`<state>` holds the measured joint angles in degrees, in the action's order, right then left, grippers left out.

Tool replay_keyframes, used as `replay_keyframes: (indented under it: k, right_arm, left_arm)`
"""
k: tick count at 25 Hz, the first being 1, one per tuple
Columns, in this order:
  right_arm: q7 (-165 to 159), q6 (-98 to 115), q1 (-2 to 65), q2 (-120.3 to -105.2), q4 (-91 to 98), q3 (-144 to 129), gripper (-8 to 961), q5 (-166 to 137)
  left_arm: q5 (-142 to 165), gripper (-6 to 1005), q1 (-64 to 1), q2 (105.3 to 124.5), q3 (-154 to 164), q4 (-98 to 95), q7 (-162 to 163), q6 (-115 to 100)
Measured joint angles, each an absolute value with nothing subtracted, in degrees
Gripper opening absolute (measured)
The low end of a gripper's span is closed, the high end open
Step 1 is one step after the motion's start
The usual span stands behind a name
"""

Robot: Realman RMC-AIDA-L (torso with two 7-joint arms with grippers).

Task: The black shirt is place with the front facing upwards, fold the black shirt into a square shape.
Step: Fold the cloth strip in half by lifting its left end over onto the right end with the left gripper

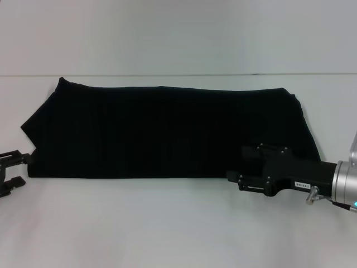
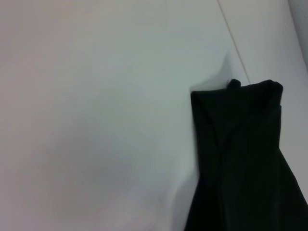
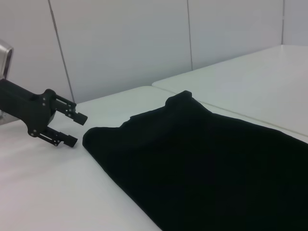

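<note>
The black shirt (image 1: 167, 131) lies on the white table as a long flat band running left to right, with no print showing. My left gripper (image 1: 17, 167) hovers just off the shirt's left end, open and holding nothing. The right wrist view shows it (image 3: 77, 130) beside that end of the shirt (image 3: 202, 159), with a small gap between them. My right gripper (image 1: 234, 167) is raised over the shirt's front right edge, dark against the dark cloth. One end of the shirt (image 2: 240, 159) appears in the left wrist view.
The white table (image 1: 167, 223) runs in front of the shirt and behind it to a seam (image 1: 178, 74). Pale wall panels (image 3: 120, 43) stand past the table's far side.
</note>
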<state>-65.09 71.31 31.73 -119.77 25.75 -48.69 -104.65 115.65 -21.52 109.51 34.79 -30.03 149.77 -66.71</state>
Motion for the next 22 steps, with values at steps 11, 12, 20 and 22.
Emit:
replay_keyframes:
  k: [11,12,20,22]
  right_arm:
    - [-65.1,71.0,31.9,-119.79,25.8,-48.7,809,-104.7]
    - [-65.1,71.0,31.9,-119.79,25.8,-48.7,809,-104.7]
    - [-65.1,70.9,31.9,-119.79,25.7,-48.7,810,-104.7]
    - [-65.1,70.9,32.0,-119.79,25.6,-48.8,810,-104.7]
  left_arm:
    - [115.7,653,-22.4,109.64,34.8,-29.3,149.8,-65.4]
    - [115.7,648,-22.5,109.65,34.8,-29.3,149.8,-65.3]
    - [115.7,612,-24.7,110.03,34.8,-27.8,149.8,-64.1]
    - [115.7,603,-26.0,110.30,35.0,-27.7,149.7,-63.6]
